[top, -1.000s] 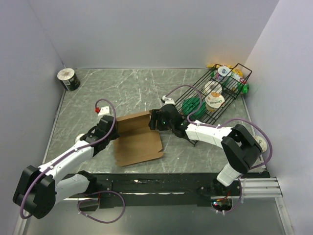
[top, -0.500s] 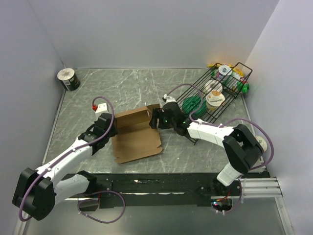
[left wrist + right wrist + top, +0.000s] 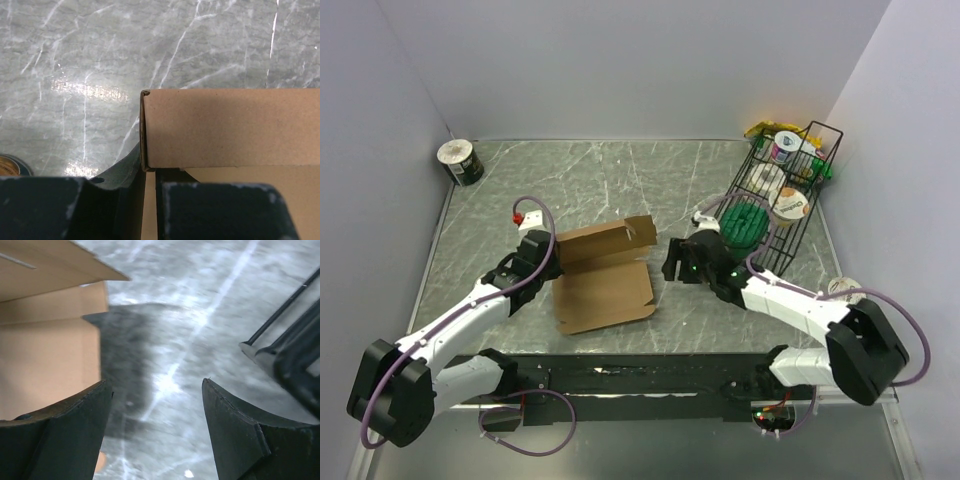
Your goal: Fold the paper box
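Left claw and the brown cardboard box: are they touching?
Touching. The left wrist view shows the left gripper closed on the cardboard box, with a thin wall of it pinched in between.

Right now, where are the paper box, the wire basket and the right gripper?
paper box (image 3: pixel 605 295), top external view, on its flat base panel.
wire basket (image 3: pixel 825 127), top external view, on its far rim.
right gripper (image 3: pixel 156 385), right wrist view, midway between its open fingertips.

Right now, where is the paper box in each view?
Top external: paper box lies just left of centre.
Left wrist: its upright wall fills the right middle.
Right wrist: it sits in the upper left.
Shared landmark: the grey marbled table under it in all three.
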